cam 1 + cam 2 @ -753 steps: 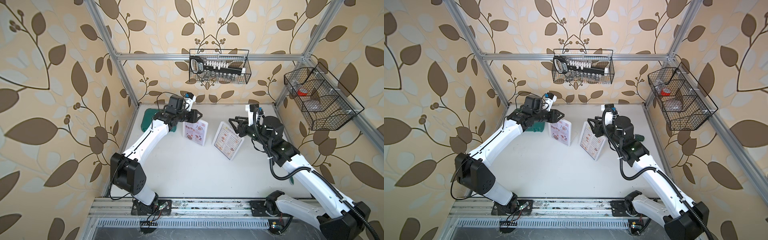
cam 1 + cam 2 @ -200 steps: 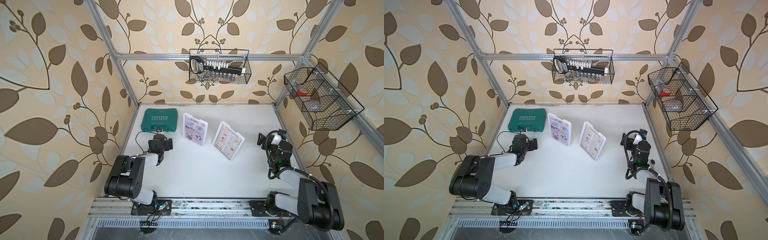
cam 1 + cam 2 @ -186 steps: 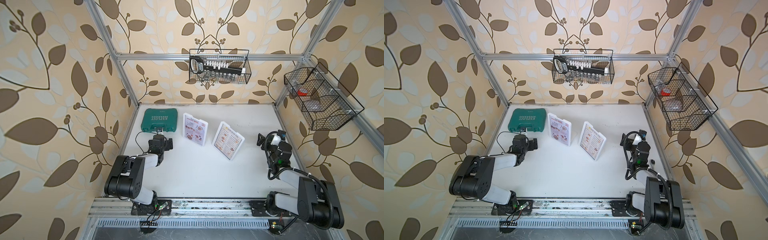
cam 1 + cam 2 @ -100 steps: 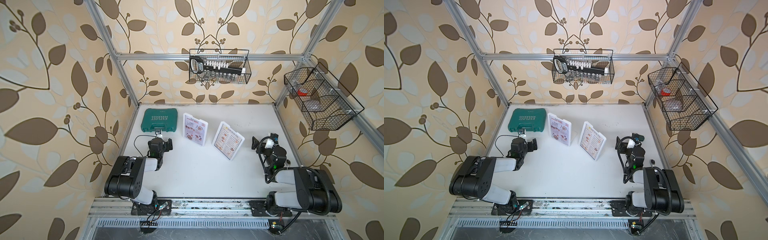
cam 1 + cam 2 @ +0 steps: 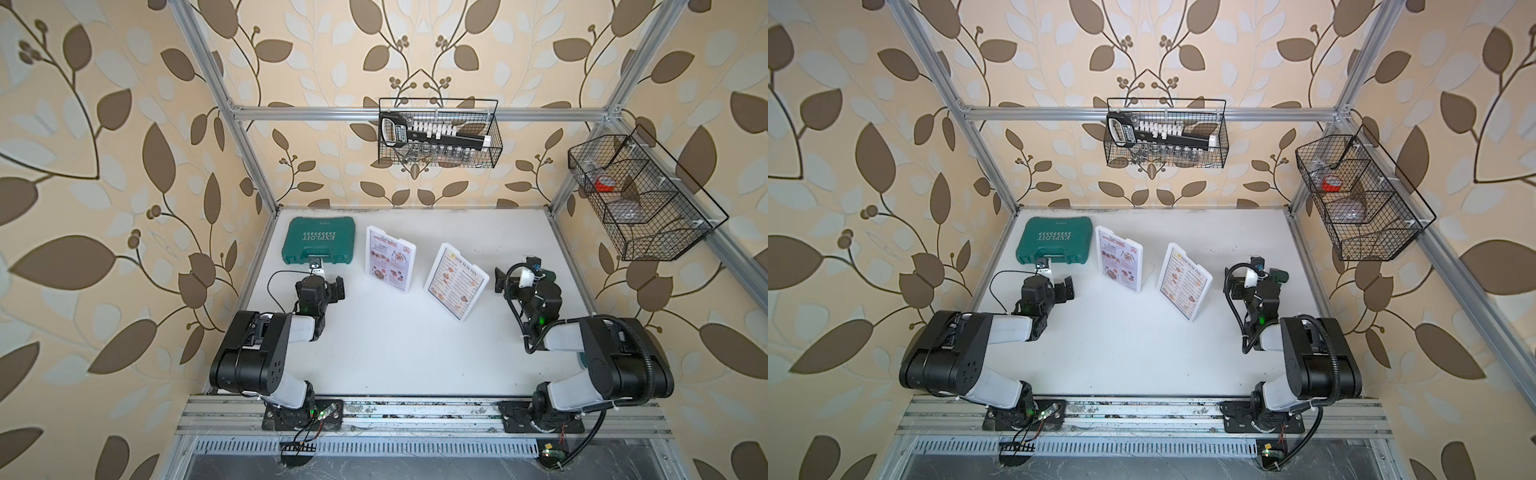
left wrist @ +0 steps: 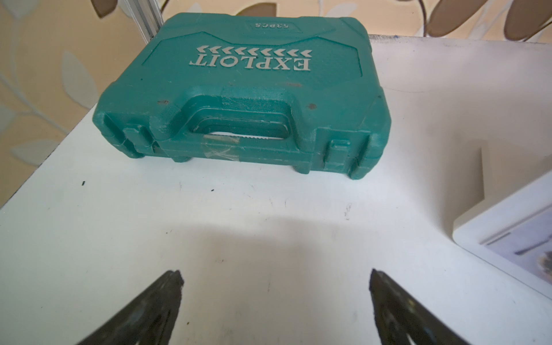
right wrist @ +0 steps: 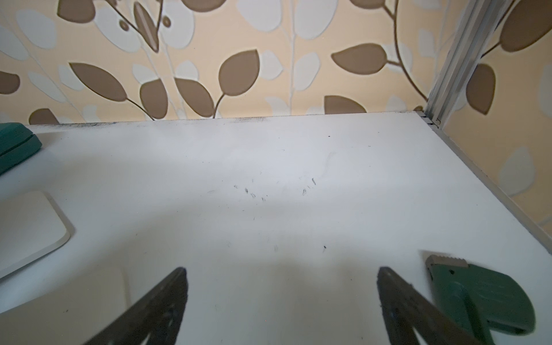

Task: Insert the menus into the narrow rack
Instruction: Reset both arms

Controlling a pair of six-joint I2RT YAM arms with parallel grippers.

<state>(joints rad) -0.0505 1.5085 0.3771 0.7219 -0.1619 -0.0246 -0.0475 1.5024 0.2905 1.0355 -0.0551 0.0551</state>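
The left pincer [image 6: 275, 279] and right pincer [image 7: 281, 276] gaped empty by the side edges of the worktop [image 5: 399, 357]. The Special Menu [image 5: 390, 258] and Dim Sum Inn menu [image 5: 456, 281] stood between them, apart, titles rearward.

A green EXPLOIT case [image 5: 319, 247] lies on the white table [image 5: 395, 353]; a wire basket [image 5: 493, 151] hangs on the wall.

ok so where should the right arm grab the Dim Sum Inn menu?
Pinch the Dim Sum Inn menu by its title-end edge, across its thickness. It's thin and looks propped at a tilt, so that edge seems clear of the table. Come in from the side of the right gripper; its jaws are open and empty.
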